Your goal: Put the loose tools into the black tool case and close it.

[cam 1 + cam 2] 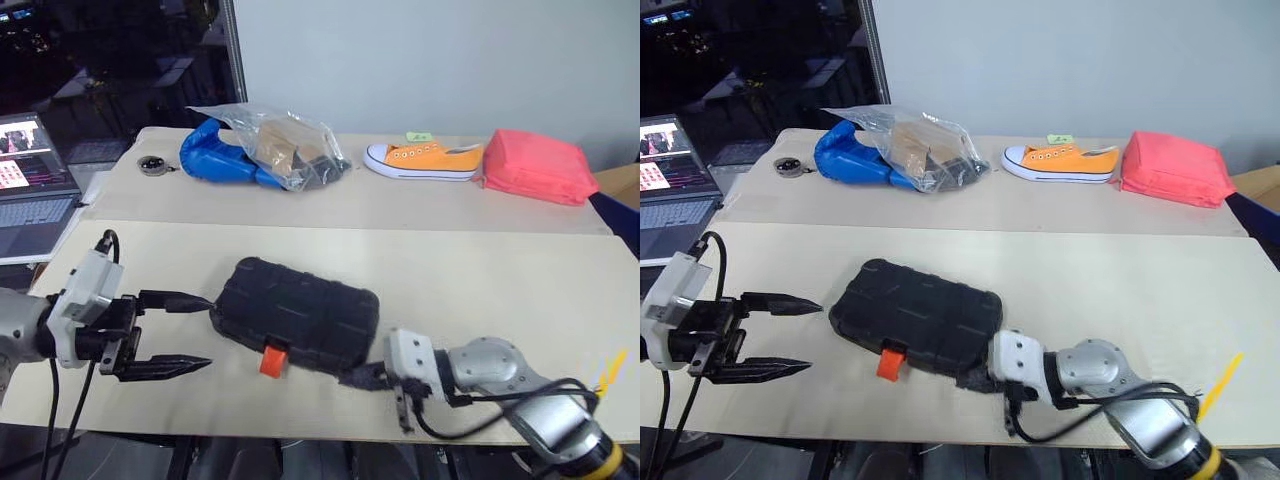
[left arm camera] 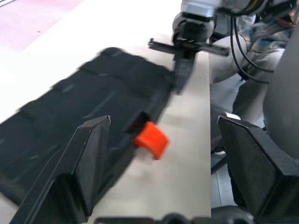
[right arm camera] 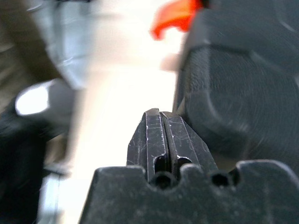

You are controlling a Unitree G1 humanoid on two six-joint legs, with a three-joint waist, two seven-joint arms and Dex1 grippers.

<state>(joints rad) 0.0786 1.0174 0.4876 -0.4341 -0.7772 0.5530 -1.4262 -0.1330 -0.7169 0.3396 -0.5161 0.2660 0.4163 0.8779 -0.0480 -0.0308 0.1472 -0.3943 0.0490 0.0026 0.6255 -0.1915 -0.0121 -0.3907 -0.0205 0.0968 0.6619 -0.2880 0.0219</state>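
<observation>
The black tool case is seen lying flat on the front part of the tabletop, lid down, textured shell up, with its orange latch sticking out at the near edge and apparently not snapped home. No loose tools are seen on the tabletop, so the loading step is judged done; what is left looks like seating the lid fully and fastening the latch. The right tool is pressed shut on nothing, fingers together, tip right at the case's near right corner, touching or nearly so; contact cannot be confirmed. The left tool is spread wide and empty, pointed at the case's left end, upper fingertip just beside the case edge, lower finger apart from it. In the left wrist view the latch is framed between the two open fingers, with the case running away behind it. Behind, well apart from the case, a blue glove with a clear bag, an orange sneaker and a pink-red pouch are left on the far tabletop.
</observation>
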